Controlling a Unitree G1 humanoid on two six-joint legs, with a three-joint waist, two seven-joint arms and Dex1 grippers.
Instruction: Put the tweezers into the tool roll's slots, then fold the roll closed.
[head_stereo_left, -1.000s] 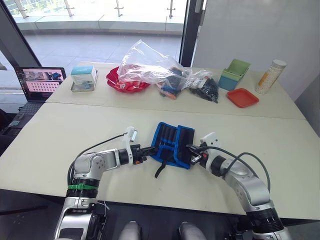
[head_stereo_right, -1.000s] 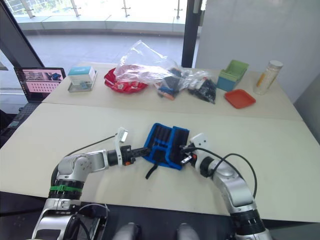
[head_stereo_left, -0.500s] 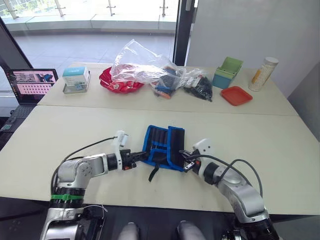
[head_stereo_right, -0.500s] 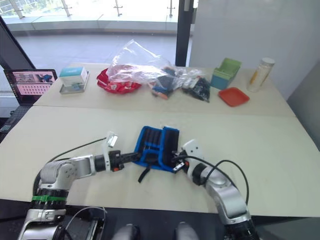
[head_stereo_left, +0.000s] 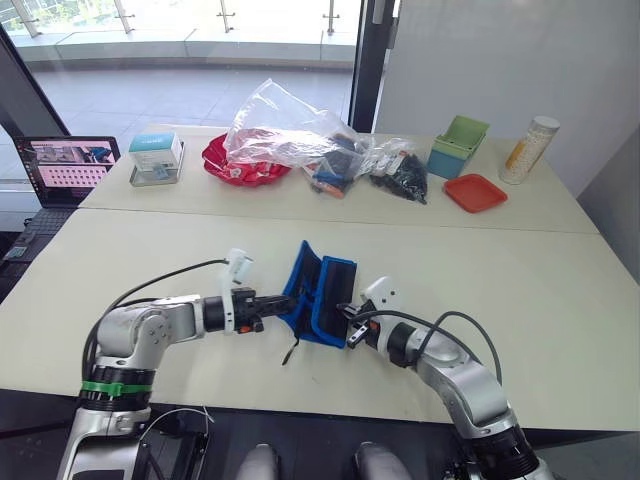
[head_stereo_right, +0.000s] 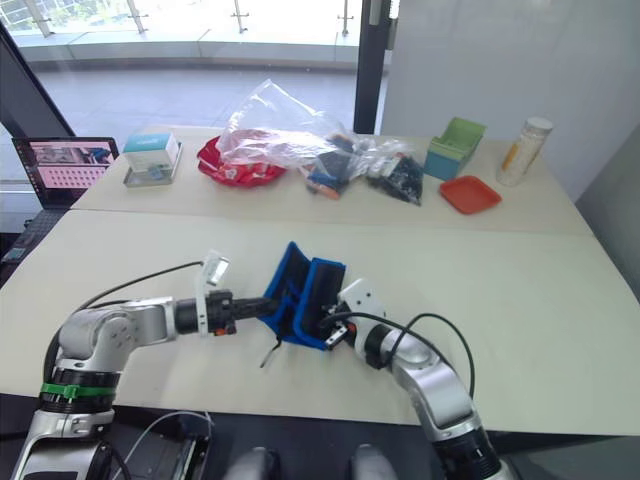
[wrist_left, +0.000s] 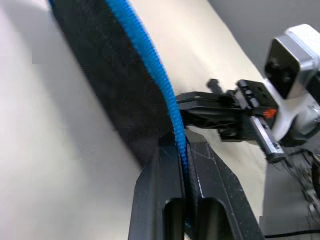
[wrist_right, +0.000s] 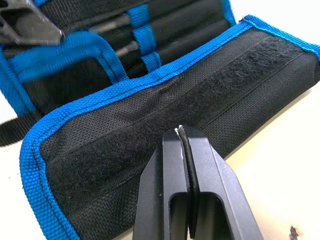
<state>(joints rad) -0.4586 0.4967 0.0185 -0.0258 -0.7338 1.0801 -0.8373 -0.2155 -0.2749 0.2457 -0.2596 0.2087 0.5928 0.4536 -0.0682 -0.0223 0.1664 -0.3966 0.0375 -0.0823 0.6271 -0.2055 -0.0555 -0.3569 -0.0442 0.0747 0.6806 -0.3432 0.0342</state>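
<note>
On the near table, head views: the tool roll (head_stereo_left: 318, 291) stands partly folded, only the left flap raised, its strap (head_stereo_left: 292, 349) trailing toward the front edge. The left gripper (head_stereo_left: 272, 302) meets its left flap; the right gripper (head_stereo_left: 349, 325) sits at its right flap.

Left wrist view: fingers (wrist_left: 159, 185) pressed together, pinching the roll's blue edging (wrist_left: 165, 102).

Right wrist view: fingers (wrist_right: 167, 172) pressed together, just beside the outer flap; tweezers (wrist_right: 122, 49) sit in the slots (wrist_right: 165, 30).
</note>
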